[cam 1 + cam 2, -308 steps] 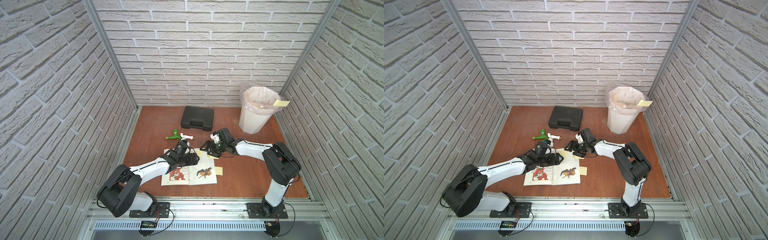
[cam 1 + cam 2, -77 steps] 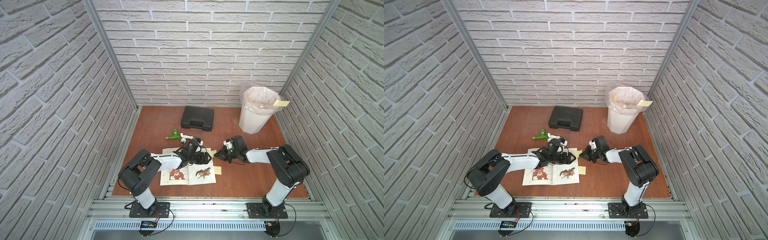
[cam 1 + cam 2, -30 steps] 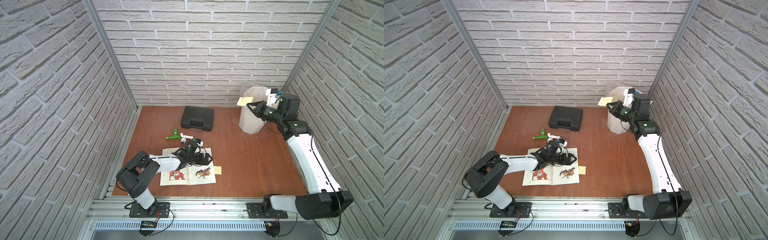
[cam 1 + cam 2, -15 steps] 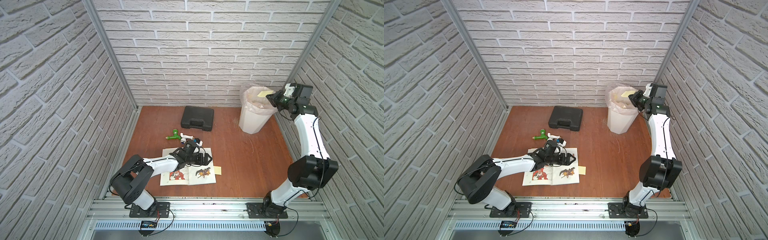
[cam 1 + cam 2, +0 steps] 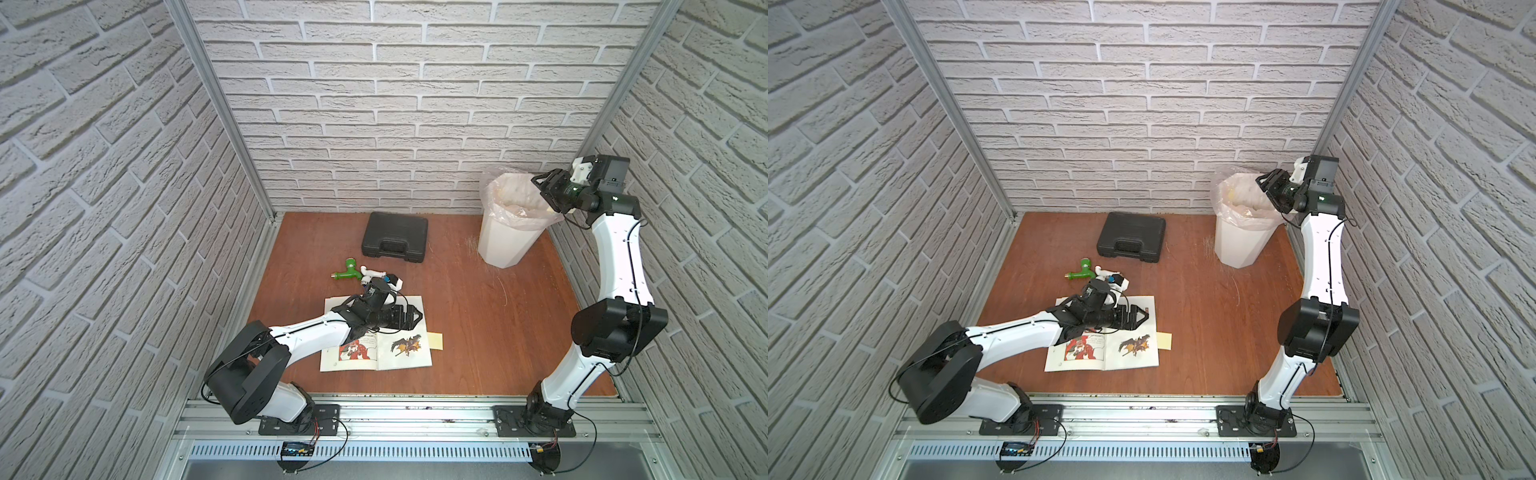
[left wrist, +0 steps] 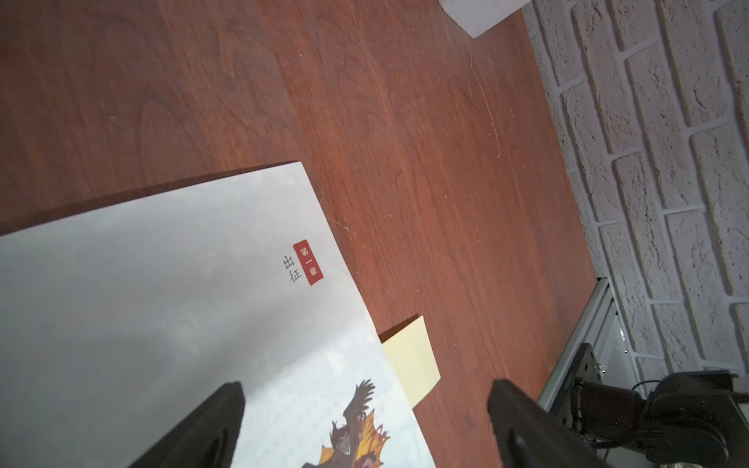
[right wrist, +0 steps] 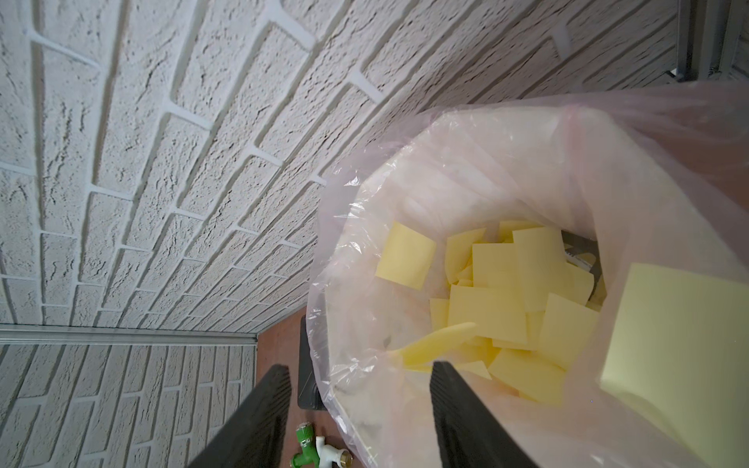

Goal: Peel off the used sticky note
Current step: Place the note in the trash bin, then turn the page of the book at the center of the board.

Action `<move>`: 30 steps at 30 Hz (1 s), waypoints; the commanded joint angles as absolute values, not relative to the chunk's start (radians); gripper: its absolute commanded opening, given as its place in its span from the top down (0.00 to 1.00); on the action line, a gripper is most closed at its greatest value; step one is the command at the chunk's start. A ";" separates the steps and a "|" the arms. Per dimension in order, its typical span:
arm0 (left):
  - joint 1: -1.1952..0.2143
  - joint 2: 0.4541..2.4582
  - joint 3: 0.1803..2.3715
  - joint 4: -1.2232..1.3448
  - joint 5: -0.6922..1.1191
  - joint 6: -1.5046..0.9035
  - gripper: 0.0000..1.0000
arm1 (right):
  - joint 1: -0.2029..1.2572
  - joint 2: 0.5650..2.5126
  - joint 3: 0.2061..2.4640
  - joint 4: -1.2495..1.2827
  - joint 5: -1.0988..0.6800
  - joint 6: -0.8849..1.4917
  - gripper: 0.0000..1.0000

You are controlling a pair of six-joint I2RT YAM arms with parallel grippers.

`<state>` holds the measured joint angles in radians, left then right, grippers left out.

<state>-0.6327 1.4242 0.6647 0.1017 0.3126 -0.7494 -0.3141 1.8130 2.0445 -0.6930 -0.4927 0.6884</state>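
**Item 1.** Right fingers (image 7: 466, 413): parted with a clear gap, gripping nothing. They are poised over the mouth of the white plastic waste bin lined with a clear pinkish bag (image 5: 505, 245), upper right in both top views.

**Item 2.** Curled pale-yellow sticky note (image 7: 439, 343): inside the bag's mouth, just at one fingertip. Contact with that finger cannot be told. Loose flat yellow notes (image 7: 506, 291) are heaped below it.

**Item 3.** Left fingers (image 6: 215, 429): spread wide, nothing between them, over the open illustrated book (image 5: 376, 349) at lower centre of the reddish-brown wooden bench (image 5: 478, 332).

**Item 4.** Second pale-yellow sticky note (image 5: 436, 340): sticks out from the book's right edge.

**Item 5.** Black plastic carry case (image 5: 395, 237): closed, upper centre of the bench, well apart from the book.
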 commanded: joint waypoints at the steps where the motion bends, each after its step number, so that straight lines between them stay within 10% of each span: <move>1: -0.635 1.378 0.660 0.069 0.287 -0.722 0.02 | -0.314 1.726 1.991 -0.669 -0.524 0.680 0.38; 17: -0.631 1.231 0.597 -0.056 0.182 -0.791 0.02 | -0.118 1.232 1.198 -0.307 -0.667 0.818 0.32; 30: -0.597 1.092 0.517 -0.180 0.173 -0.829 0.02 | 0.239 1.188 0.776 -0.305 -0.607 0.748 0.28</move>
